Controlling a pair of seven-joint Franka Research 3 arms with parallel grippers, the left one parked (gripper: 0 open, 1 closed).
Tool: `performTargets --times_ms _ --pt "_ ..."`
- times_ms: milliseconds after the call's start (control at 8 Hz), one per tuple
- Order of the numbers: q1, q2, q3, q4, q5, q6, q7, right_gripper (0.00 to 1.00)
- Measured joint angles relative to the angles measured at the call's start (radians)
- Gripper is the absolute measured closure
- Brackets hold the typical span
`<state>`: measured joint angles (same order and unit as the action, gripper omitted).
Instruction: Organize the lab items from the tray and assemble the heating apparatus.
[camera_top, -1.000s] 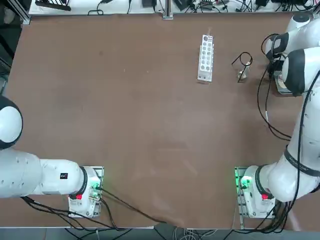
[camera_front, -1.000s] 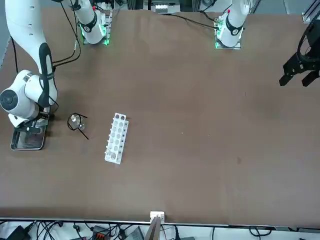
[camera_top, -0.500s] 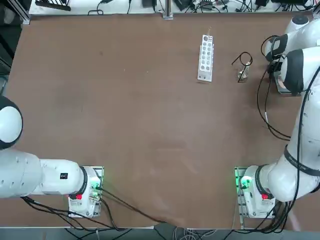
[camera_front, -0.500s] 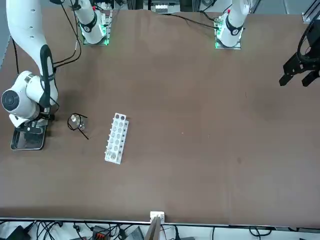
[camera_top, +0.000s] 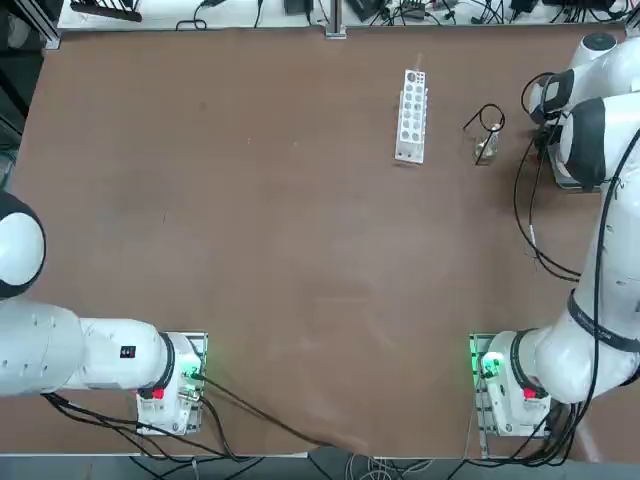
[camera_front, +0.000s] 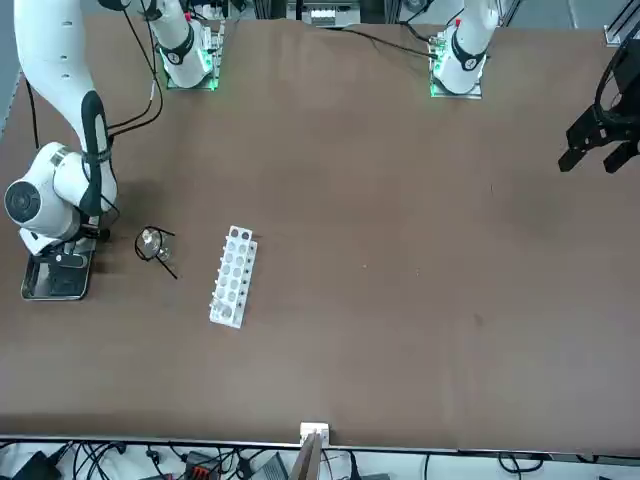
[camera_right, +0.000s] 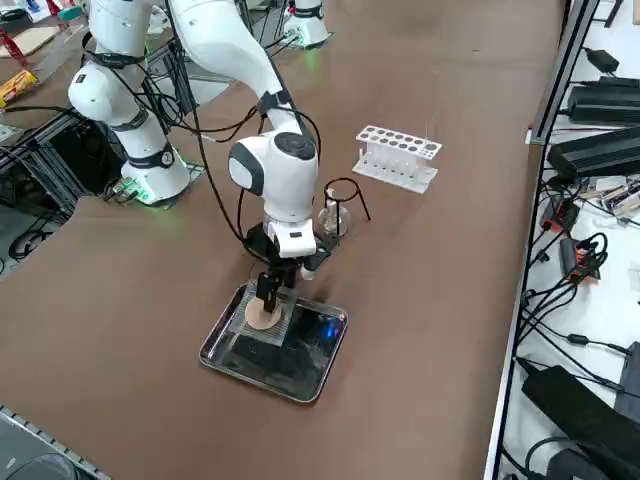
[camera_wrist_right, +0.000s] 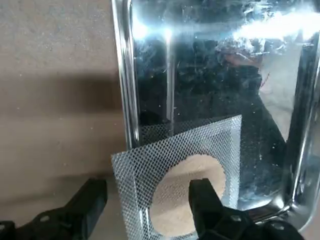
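From overhead, the stand (camera_top: 487, 118) and burner (camera_top: 485, 148) sit out on the table (camera_top: 300, 250), right of the rack (camera_top: 411, 115); my arm hides the tray. From the side, my gripper (camera_right: 266, 296) hangs over the tray (camera_right: 222, 357) at the mesh (camera_right: 264, 320). At my wrist, my fingers (camera_wrist_right: 207, 202) stand wide, straddling the mesh's edge, ready to pinch.

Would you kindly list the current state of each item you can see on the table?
right hand: open, low over the mesh's edge
mesh: lying in the tray, one edge over the rim
tray: flat on the table, holding only the mesh
wire stand: upright, around the burner
burner: upright inside the stand
white rack: on the table, apart
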<state>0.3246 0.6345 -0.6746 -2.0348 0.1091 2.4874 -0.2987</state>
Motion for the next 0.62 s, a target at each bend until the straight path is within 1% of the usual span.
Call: performTargets --times_ms 375,625 --pt "-0.051 -0.005 0.043 0.001 0.000 0.006 -0.018 0.00" --pt "-0.072 -0.012 0.052 0.002 0.000 0.007 -0.027 0.00"
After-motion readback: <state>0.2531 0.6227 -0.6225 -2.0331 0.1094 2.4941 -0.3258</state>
